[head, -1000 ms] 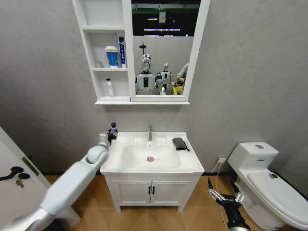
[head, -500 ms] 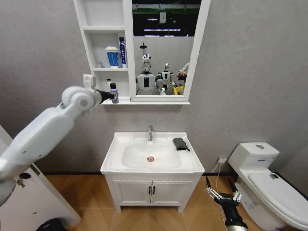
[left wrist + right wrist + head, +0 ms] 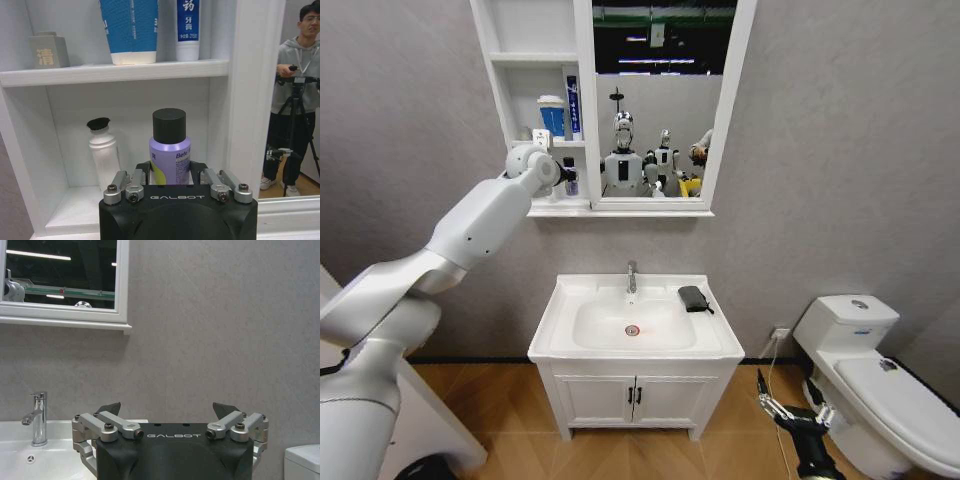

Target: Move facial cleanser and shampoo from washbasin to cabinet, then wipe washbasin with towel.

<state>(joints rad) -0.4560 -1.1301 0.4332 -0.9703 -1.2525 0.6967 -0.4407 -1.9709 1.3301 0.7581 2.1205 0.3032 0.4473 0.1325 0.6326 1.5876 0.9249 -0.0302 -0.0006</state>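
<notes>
The left gripper [image 3: 170, 175] holds a purple bottle [image 3: 169, 152] at the cabinet's [image 3: 583, 110] lowest shelf, beside a white bottle [image 3: 102, 150]. It probably isn't standing on the shelf yet, so lower it gently. The right gripper [image 3: 168, 412] waits wide open to the right of the washbasin [image 3: 633, 330], on which the towel [image 3: 693, 297] lies.

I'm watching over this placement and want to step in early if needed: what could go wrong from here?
The left hand holds the purple bottle at the cabinet's lowest open shelf, close beside the white bottle. A slight sideways drift could tip that white bottle. The compartment is narrow, so the hand might clip the shelf above or the side wall. If released tilted or too near the front edge, the purple bottle might fall towards the washbasin below.
</notes>
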